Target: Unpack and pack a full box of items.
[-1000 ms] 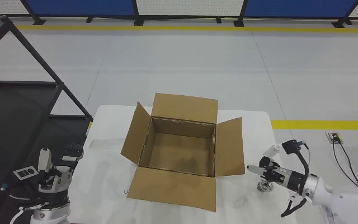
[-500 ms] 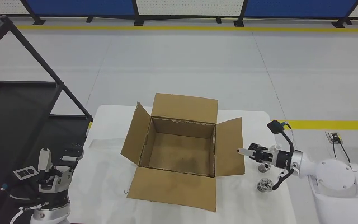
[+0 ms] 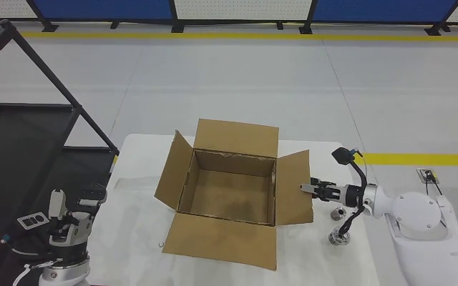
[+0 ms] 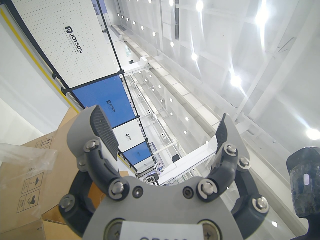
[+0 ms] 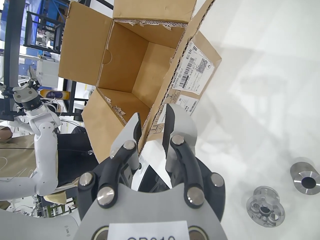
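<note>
An open cardboard box point(image 3: 227, 194) stands mid-table with all flaps folded outward and a bare inside point(image 5: 125, 68). My right gripper point(image 3: 309, 187) is at the middle of the outer edge of the box's right flap point(image 3: 293, 187). Its fingers point(image 5: 136, 128) stand open on either side of that flap's corrugated edge point(image 5: 160, 96), with a gap still showing on the labelled side. My left gripper point(image 3: 75, 204) is off the table's left front corner, pointing up. It is open point(image 4: 161, 121) with nothing between its pads.
Two metal parts lie on the white table point(image 3: 322, 154) right of the box: a flanged disc point(image 5: 265, 209) and a short cylinder point(image 5: 305, 178). Clear plastic film point(image 3: 132, 184) lies left of the box. A black frame point(image 3: 64, 107) stands beyond the table's left edge.
My right gripper has moved from beside the metal parts leftward and away from the front edge to the middle of the right flap's outer edge. The left arm has not moved.
</note>
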